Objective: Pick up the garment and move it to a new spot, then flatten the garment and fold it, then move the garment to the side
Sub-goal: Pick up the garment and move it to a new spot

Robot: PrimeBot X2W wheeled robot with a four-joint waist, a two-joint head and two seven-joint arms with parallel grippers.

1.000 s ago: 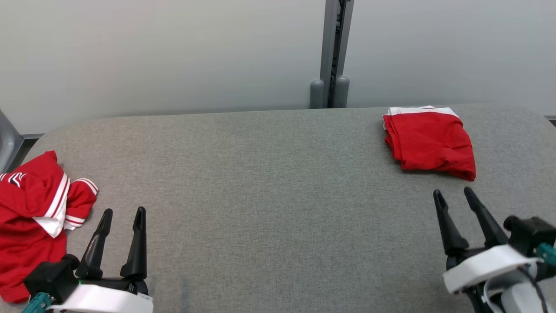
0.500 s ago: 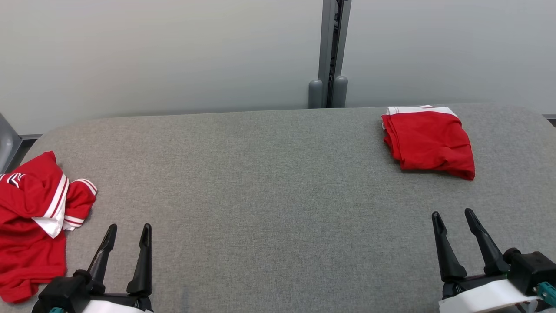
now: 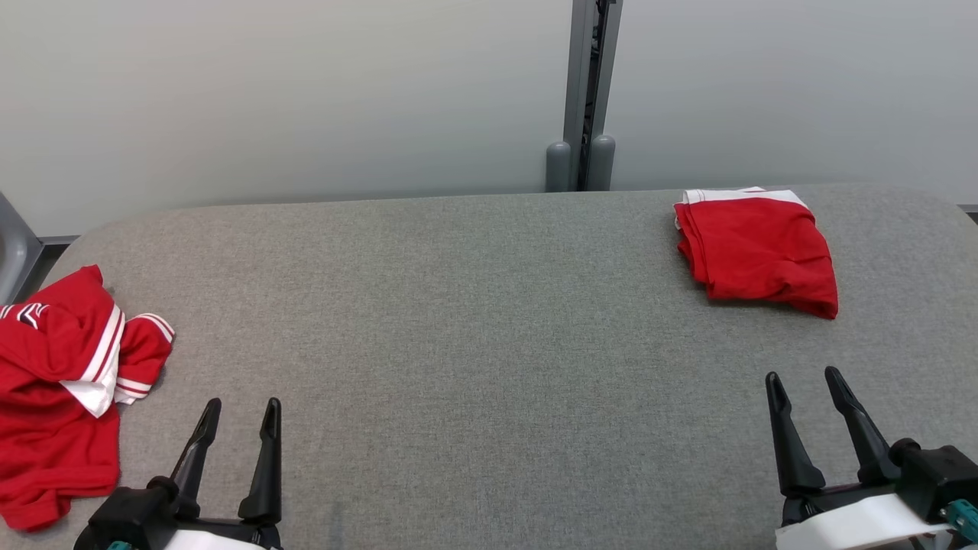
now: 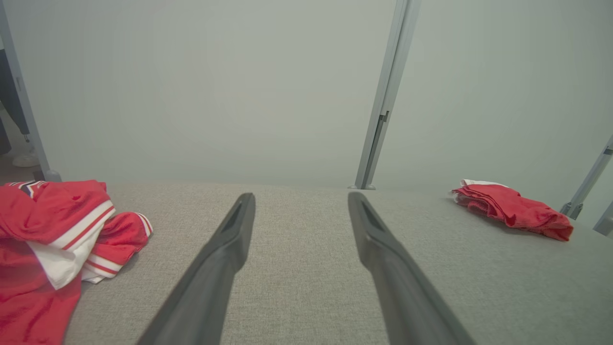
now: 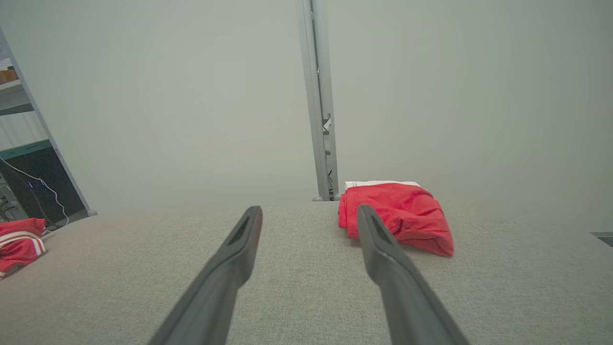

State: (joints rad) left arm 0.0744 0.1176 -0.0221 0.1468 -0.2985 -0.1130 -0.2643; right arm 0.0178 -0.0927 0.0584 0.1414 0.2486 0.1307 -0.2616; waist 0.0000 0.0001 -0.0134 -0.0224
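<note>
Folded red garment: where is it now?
In the head view the folded red garment lies far right on the table, near its back edge, beyond the right gripper and clear of it.

The crumpled red garment (image 3: 53,382), just left of the left gripper (image 3: 243,402), is cut off by the head view's left edge. Its printed mark (image 3: 23,313) is truncated and unreadable.

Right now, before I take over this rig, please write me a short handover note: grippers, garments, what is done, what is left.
Left gripper: open, empty, just right of the crumpled red garment.
Right gripper: open, empty, nearer the robot than the folded red garment.
Done: the folded red garment lies at the far right of the grey table, apparently finished.
Left to do: pick up the crumpled red garment at the table's left edge, flatten, fold, set aside.
</note>
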